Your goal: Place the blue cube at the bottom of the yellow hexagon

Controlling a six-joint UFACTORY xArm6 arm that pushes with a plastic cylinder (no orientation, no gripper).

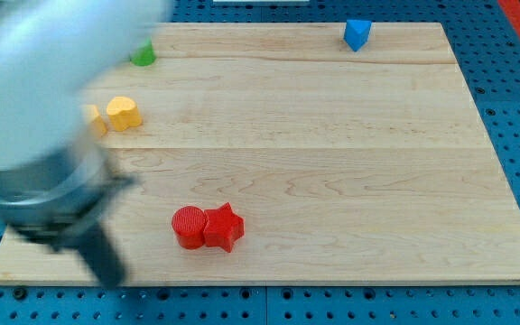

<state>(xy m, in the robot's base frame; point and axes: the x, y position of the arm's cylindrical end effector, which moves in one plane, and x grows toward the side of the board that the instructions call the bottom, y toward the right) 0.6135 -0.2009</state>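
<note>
The blue cube point(357, 34) sits at the view's top edge of the wooden board point(332, 181), right of centre. A yellow block point(124, 113) lies at the view's left; its shape is hard to make out. A second yellow block point(96, 120) beside it is partly hidden by my arm. My arm is a large blur over the view's left. The dark rod ends at my tip point(111, 275), near the board's bottom-left corner, far from the blue cube and below the yellow blocks.
A green block point(143, 54) lies at the view's top left, partly behind my arm. A red cylinder point(188, 227) and a red star point(225, 227) touch each other near the view's bottom, right of my tip.
</note>
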